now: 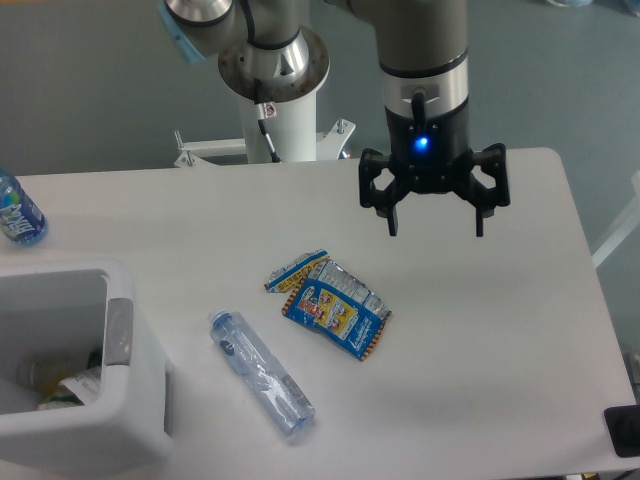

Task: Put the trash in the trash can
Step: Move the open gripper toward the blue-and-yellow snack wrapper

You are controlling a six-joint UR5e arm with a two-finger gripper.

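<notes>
Crinkled blue foil wrapper (330,303) and crushed clear plastic bottle (261,372) lying on table (480,340); white thick-walled bin (120,420) sitting left; gripper (435,230) hovering empty, fingers spread.

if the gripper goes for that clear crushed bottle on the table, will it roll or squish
The crushed bottle looks dented and partly flattened, so it probably rolls less than a round one. Its thin clear walls would likely buckle further under a squeeze, and it appears empty, so probably light. The open gripper hangs well away from it, above the wrapper.
</notes>
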